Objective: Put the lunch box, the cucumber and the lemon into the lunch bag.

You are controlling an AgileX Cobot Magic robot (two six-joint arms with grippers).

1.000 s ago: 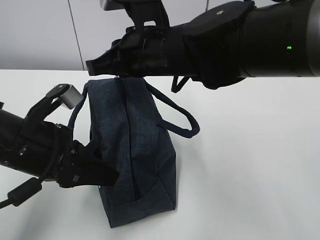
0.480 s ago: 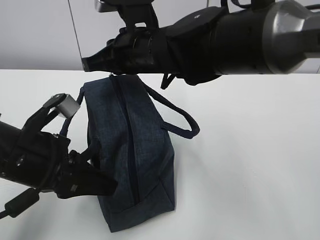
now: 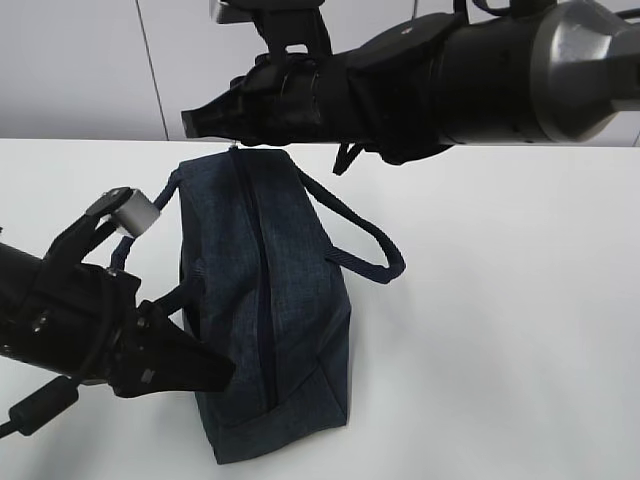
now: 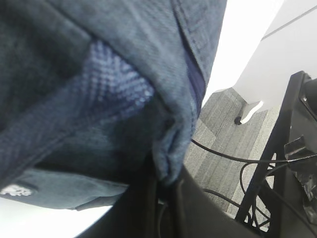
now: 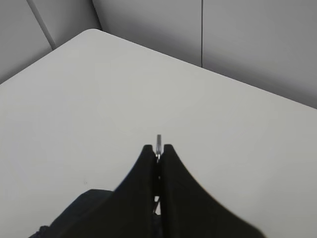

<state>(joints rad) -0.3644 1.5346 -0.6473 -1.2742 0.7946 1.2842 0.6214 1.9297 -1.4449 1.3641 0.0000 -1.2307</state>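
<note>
Pinching a fold of the lunch bag (image 3: 265,310), the left gripper (image 4: 166,186) held fabric while the right gripper (image 5: 158,151) clamped the ring pull (image 5: 158,141).

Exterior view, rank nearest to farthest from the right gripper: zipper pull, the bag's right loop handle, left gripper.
1. zipper pull: at the far end of the lunch bag, right under the right gripper, pinched in its shut jaws.
2. right loop handle: off the bag's right side, mid-length.
3. left gripper: at the bag's near left corner, clamped on the fabric.
</note>
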